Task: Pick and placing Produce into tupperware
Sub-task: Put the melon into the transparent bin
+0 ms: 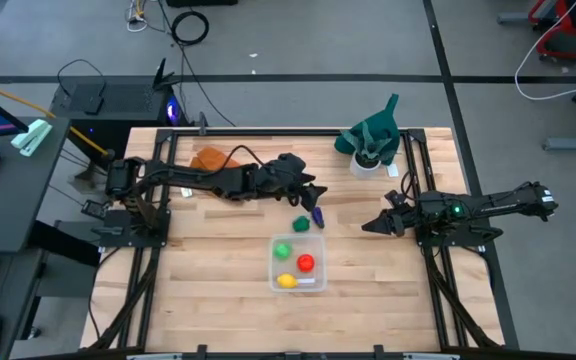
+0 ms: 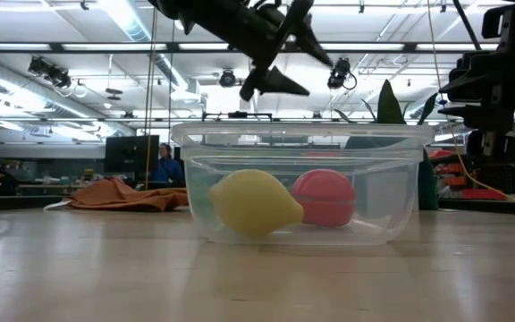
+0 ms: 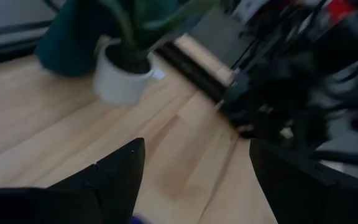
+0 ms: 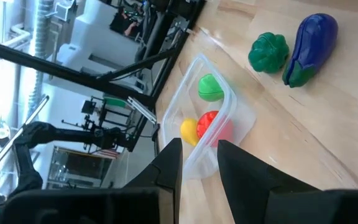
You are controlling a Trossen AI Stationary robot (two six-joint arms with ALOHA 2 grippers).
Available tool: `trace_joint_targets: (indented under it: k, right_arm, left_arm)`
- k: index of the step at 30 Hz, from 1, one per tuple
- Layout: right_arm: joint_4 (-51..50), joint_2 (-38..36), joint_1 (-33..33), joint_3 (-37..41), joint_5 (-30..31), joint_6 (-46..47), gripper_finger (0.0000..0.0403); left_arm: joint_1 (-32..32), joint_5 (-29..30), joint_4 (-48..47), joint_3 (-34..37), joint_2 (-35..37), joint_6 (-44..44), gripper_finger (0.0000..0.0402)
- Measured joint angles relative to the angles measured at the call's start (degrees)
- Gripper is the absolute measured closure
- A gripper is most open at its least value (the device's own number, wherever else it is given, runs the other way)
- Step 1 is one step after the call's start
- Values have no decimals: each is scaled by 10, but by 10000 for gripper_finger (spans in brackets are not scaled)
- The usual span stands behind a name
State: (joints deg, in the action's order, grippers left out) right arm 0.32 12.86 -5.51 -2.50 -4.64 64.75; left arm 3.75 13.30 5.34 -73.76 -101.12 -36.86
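The left gripper (image 1: pixel 318 199), fingers wide and empty, hangs above the purple eggplant (image 1: pixel 318 217) by the tupperware (image 1: pixel 297 264), while the right gripper (image 1: pixel 369 227), fingers narrow, waits apart.

The clear tupperware (image 1: pixel 298 264) holds yellow (image 1: pixel 286 281), red (image 1: pixel 306 263) and light green produce (image 1: pixel 283 250). Outside lie a dark green piece (image 4: pixel 269 52) and a purple one (image 4: pixel 312 38).

My counter (image 1: pixel 218 260) is pale butcher-block wood with a smooth satin finish. The little clear square plastic tub (image 1: pixel 297 263) is glossy and see-through. Yellow lemon (image 2: pixel 253 204) and red tomato (image 2: pixel 326 198) inside look like matt plastic. The orange-brown cloth (image 2: pixel 123 195) is soft and rumpled, and the white cup (image 3: pixel 122 81) is smooth.
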Motion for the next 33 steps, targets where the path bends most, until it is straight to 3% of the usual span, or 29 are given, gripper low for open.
trace_joint_targets:
  k: [5, 10, 14, 20, 28, 33]
  right_arm:
    - [19, 0, 2, 0, 0, 9, 334]
    - [124, 0, 2, 0, -17, -56, 334]
    - [123, 15, 5, -33, -16, -121, 334]
    - [110, 121, 24, -131, -17, -210, 334]
    - [-51, 369, 68, -319, -47, -333, 334]
    - [-58, 514, 108, -419, -72, -360, 334]
  left_arm:
    - [-1, 0, 102, 0, 0, 0, 107]
    - [-4, 1, 233, 0, 0, 36, 113]
    - [-5, 6, 287, 0, 13, 77, 126]
    - [11, 10, 212, 0, 82, 141, 153]
    - [42, -26, 26, 0, 217, 228, 177]
    - [48, -29, -109, 0, 302, 241, 187]
